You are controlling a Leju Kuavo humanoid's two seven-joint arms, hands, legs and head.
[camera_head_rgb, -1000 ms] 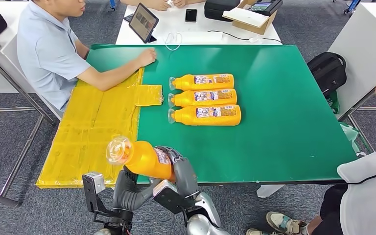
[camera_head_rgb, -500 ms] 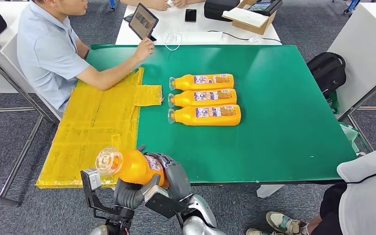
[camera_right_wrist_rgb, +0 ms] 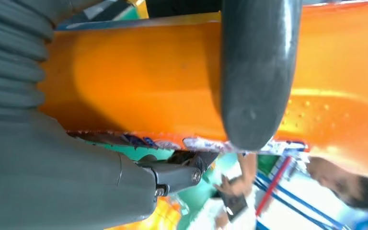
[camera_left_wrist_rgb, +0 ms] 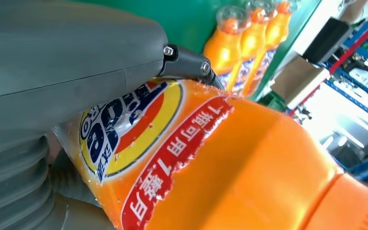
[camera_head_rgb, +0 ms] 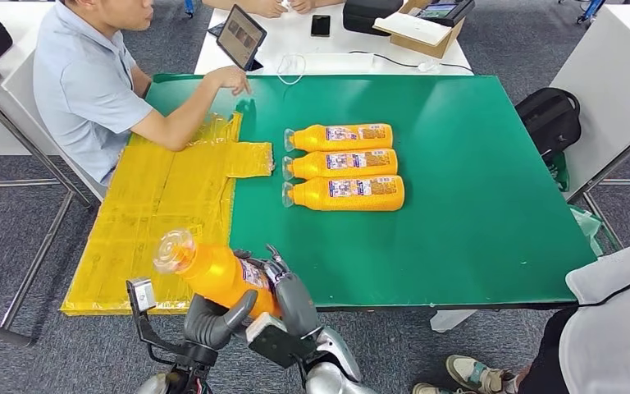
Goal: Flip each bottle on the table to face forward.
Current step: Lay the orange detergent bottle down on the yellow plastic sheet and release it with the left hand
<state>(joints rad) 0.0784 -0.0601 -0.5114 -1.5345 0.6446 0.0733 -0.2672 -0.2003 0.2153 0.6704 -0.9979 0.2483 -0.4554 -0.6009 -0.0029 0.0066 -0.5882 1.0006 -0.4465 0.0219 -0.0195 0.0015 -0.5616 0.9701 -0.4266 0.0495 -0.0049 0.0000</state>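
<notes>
The green table (camera_head_rgb: 476,164) is taking up most of the head view, with a yellow sheet (camera_head_rgb: 160,205) lying over its 9 o'clock side. A person in a light blue shirt (camera_head_rgb: 78,86) is sitting at 10 o'clock, one hand reaching toward a tablet (camera_head_rgb: 239,37) at 12 o'clock. 3 orange bottles (camera_head_rgb: 343,167) are lying side by side near the table's middle, touching, caps pointing toward 9 o'clock. At 6 o'clock, off the near table edge, the left robot hand is gripping a 4th orange bottle (camera_head_rgb: 213,271), tilted with its clear cap toward 10 o'clock. The right hand (camera_head_rgb: 283,287) is opening its fingers beside the bottle's base end, and the left hand (camera_head_rgb: 213,320) is clasping it from underneath, thumb (camera_right_wrist_rgb: 258,72) pressing across the orange body.
</notes>
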